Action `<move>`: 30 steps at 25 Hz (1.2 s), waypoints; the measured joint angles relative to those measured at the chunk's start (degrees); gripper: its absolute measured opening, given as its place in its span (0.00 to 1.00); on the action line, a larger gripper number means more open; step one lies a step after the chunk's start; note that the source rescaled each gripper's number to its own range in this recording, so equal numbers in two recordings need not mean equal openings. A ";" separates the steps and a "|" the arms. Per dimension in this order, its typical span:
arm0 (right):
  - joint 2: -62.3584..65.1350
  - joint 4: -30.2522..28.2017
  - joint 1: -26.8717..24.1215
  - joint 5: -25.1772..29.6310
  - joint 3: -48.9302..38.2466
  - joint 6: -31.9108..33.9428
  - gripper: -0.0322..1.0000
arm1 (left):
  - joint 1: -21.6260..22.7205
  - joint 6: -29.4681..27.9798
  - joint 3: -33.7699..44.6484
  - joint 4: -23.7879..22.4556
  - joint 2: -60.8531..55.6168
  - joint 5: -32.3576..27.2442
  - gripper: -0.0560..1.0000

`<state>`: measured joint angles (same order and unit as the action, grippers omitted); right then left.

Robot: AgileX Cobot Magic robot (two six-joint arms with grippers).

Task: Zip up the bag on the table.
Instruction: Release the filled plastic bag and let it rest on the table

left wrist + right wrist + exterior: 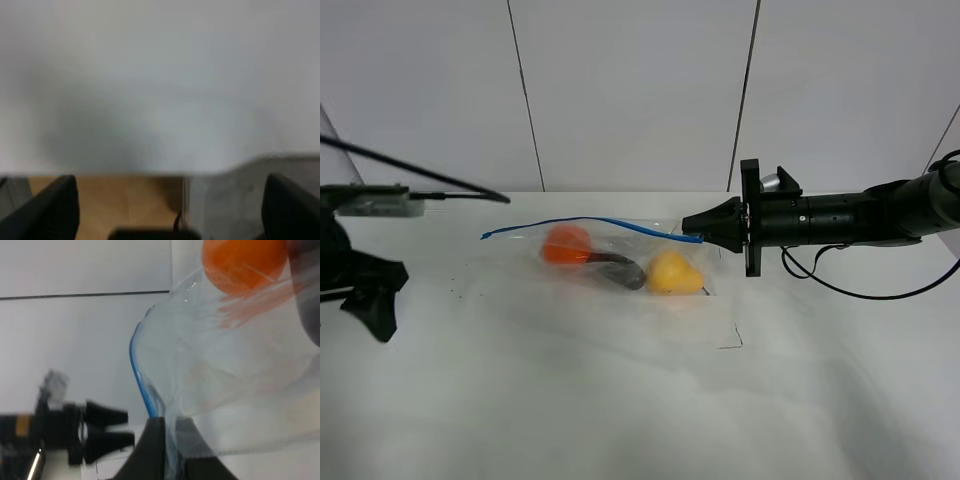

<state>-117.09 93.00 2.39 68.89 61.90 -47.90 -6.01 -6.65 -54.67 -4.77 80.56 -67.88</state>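
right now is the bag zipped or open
Looks zipped: the bag shows its blue strip as one line, no gap, right end pinched in the right gripper. Fully sealed: cannot tell.

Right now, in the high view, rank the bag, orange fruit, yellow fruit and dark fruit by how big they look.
1. bag, by far the largest.
2. yellow fruit and orange fruit: too alike to rank.
3. dark fruit, the slimmest and smallest.

The bag (605, 245) is clear with a blue strip (570, 220), the table (620, 400) white
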 joint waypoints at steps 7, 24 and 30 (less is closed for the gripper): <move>0.00 0.00 0.00 0.00 0.00 0.00 0.03 | 0.00 -0.04 15.28 -0.06 -15.38 0.07 1.00; 0.00 0.00 0.00 0.00 0.00 0.00 0.03 | 0.00 6.65 26.30 3.19 -47.84 7.56 1.00; 0.00 0.00 0.00 0.00 0.00 0.00 0.03 | 1.26 6.65 26.34 3.62 -50.33 7.49 1.00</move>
<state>-117.09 93.00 2.39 68.89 61.90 -47.90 -4.75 0.00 -28.33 -1.15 30.24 -60.39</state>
